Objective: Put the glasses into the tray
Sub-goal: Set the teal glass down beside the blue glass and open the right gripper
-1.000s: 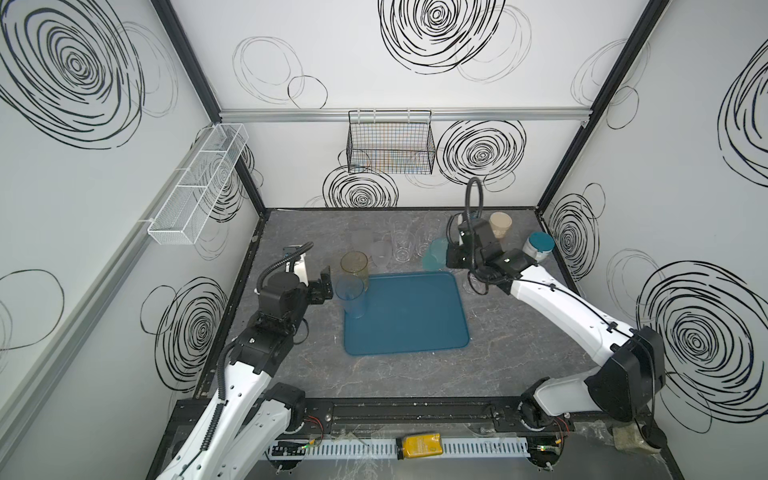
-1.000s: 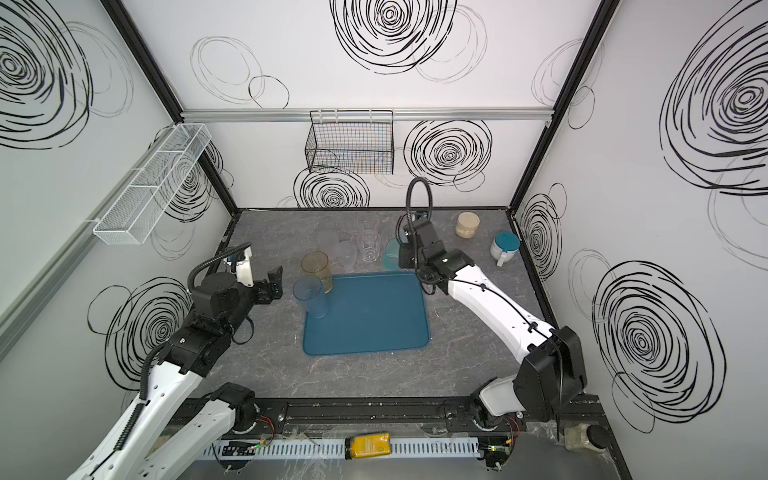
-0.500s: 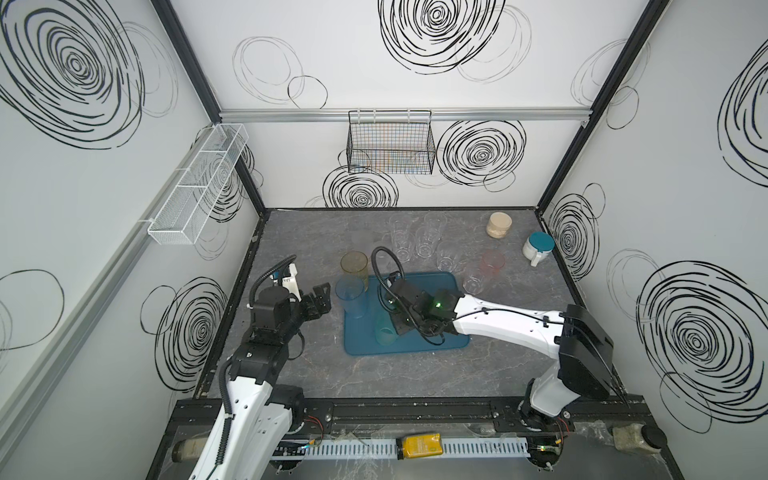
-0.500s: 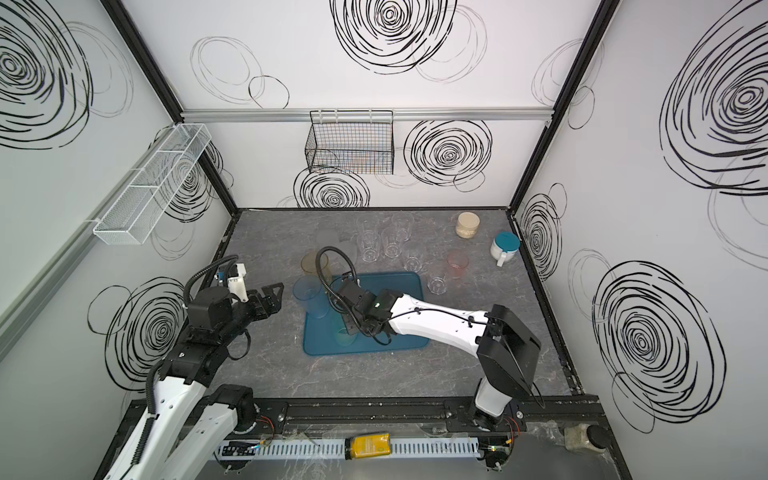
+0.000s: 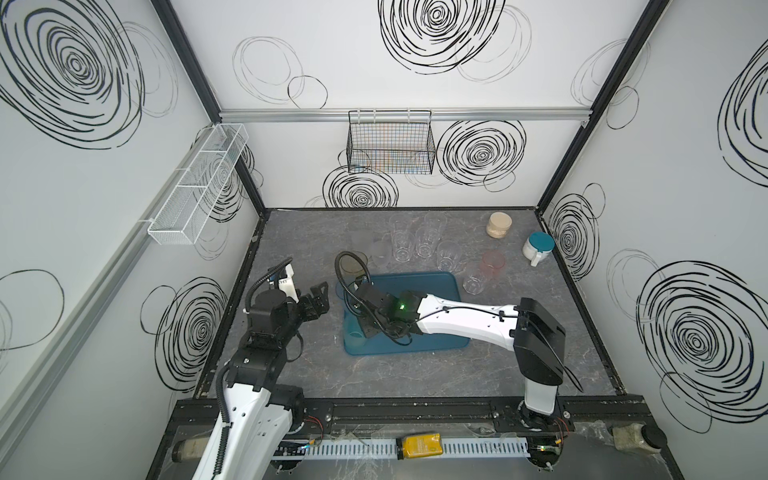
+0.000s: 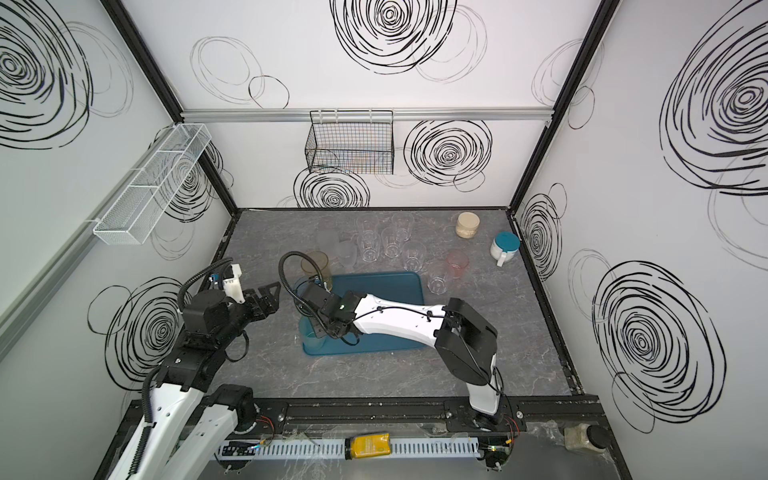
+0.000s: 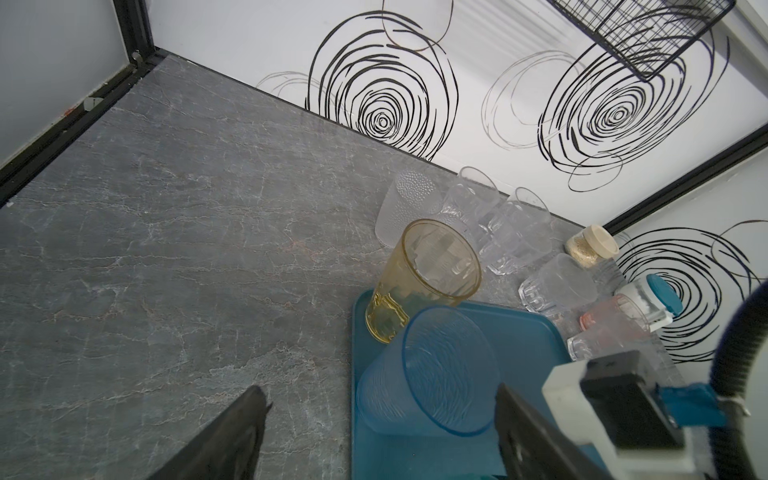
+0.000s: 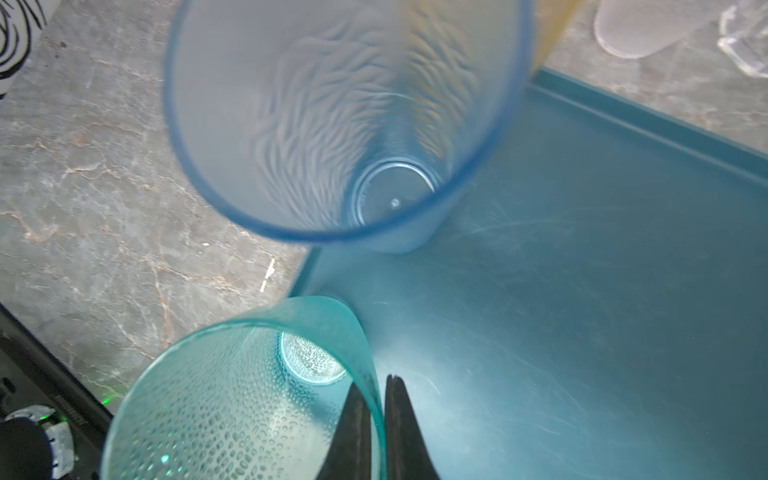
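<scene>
The dark teal tray (image 5: 419, 284) (image 6: 386, 286) lies mid-table. My right gripper (image 8: 376, 380) is shut on the wall of a teal dimpled glass (image 8: 232, 395) (image 5: 353, 332), one finger inside and one outside, at the tray's near left corner. A blue glass (image 7: 432, 370) (image 8: 332, 124) stands in the tray's far left part, with an amber glass (image 7: 428, 270) (image 5: 353, 264) at the corner behind it. My left gripper (image 7: 380, 395) (image 5: 318, 299) is open, left of the tray, apart from the blue glass. Several clear glasses (image 5: 426, 243), a pink one (image 5: 492, 266) and frosted ones (image 5: 380, 253) stand behind the tray.
A beige jar (image 5: 498, 224) and a white cup with a teal lid (image 5: 536, 247) stand at the back right. A black wire basket (image 5: 390, 145) hangs on the back wall and a white mesh shelf (image 5: 199, 187) on the left wall.
My right arm has swung from the back of the table to the tray's near left corner with the teal glass in its grip. The left arm has sunk a little beside the blue glass.
</scene>
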`<state>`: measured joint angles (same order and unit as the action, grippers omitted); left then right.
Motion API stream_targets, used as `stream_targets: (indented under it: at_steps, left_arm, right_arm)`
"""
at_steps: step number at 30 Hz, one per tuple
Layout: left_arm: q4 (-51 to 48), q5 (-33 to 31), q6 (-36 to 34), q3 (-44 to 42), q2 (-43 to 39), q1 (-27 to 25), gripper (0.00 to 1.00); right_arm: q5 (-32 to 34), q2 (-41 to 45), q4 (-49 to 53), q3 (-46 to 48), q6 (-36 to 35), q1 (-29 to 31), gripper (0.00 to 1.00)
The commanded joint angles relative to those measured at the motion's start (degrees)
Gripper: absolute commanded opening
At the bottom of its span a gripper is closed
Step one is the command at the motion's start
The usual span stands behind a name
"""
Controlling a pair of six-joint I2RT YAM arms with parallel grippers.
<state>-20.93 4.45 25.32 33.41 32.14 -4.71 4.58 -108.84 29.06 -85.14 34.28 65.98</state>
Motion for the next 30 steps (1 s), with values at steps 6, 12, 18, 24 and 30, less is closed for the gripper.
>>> stream_targets:
  at_steps: [6,12,18,24,30]
  left_arm:
    - [2.4,-0.9,-0.4,0.9,0.3,-0.1,0.89]
    - [3.3,-1.3,-0.1,0.2,-1.1,-0.2,0.89]
    - [4.5,0.5,0.7,0.7,-0.9,-0.5,0.89]
    - [5.1,0.4,1.5,1.1,0.1,-1.6,0.88]
    - [5.9,-1.8,2.3,2.4,1.9,-5.7,0.87]
  right_arm:
    - [-0.1,-0.7,2.1,-1.5,1.5,1.3,0.26]
    - [-2.6,2.8,-2.0,1.7,2.3,1.1,0.36]
    - [-7.0,6.4,-7.3,6.0,2.6,0.8,0.41]
    - [-12.6,9.0,-12.5,10.4,5.4,-0.9,0.41]
    - [-20.7,12.6,-20.9,16.5,9.0,-3.5,0.41]
